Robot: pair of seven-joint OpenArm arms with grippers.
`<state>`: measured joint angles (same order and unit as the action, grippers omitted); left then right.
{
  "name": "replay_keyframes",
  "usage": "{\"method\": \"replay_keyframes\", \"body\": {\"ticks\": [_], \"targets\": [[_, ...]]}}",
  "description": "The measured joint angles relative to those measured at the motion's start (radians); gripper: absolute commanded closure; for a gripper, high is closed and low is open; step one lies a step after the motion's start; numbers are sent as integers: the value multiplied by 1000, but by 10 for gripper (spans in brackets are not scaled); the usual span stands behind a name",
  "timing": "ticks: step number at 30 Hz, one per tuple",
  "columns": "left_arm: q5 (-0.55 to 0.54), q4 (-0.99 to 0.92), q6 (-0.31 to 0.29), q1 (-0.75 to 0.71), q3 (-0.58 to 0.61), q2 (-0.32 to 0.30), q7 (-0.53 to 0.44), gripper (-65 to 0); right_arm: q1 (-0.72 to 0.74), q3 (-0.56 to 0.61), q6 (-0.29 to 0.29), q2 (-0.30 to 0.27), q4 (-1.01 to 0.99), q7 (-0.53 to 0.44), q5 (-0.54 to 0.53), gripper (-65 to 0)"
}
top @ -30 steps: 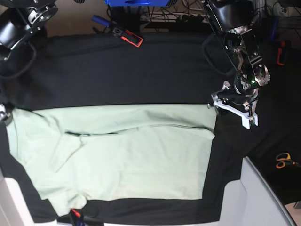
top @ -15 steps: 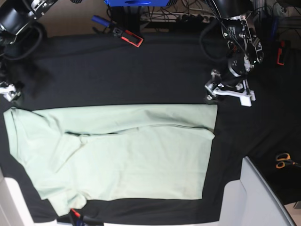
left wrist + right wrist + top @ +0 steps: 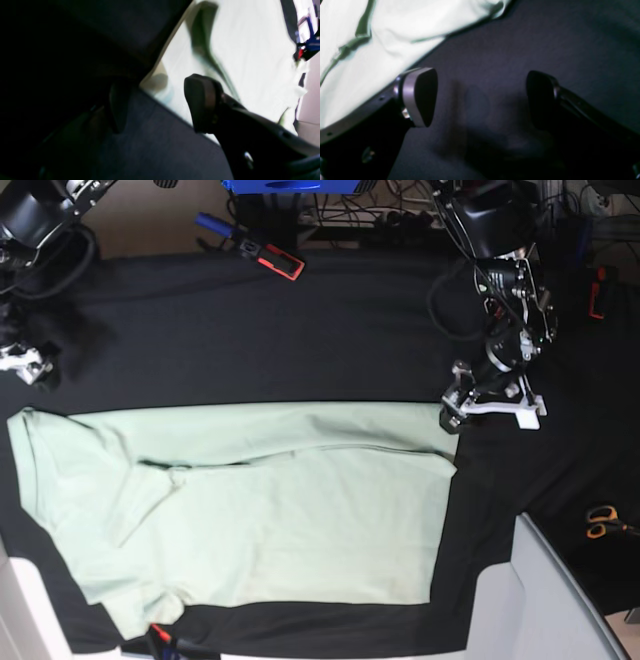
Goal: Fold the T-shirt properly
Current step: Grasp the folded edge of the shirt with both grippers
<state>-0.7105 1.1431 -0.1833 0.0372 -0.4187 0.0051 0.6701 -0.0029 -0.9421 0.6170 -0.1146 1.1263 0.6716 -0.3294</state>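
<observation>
Left wrist: the left gripper [image 3: 160, 105] gapes, straddling the T-shirt [image 3: 240, 57] corner above the black tablecloth [image 3: 162, 150].

Right wrist: the right gripper [image 3: 482, 98] gapes too (nothing between its pads), beside the shirt's edge.

Base: the shirt lies flat on the cloth.

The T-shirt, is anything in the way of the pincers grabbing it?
Nothing visible is. The left pincer hangs open by the T-shirt corner, and the right pincer is open over bare black cloth beside it.
</observation>
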Motion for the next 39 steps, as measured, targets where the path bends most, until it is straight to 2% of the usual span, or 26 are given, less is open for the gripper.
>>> {"method": "replay_keyframes", "body": {"ticks": [6,20,25,39], "targets": [[-2,-33,0,29,0,1,-3,-380,-1,0,27,-1,-11,0,3,-514],[-2,-38,0,38,0,3,-2,-375,-1,0,29,0,-11,0,4,-514],[-2,-42,3,48,76,2,5,-371,0,0,30,-2,-26,-7,1,-514],[-6,-43,0,43,78,6,9,-370,29,-8,37,-19,-104,-19,-8,-514]]}}
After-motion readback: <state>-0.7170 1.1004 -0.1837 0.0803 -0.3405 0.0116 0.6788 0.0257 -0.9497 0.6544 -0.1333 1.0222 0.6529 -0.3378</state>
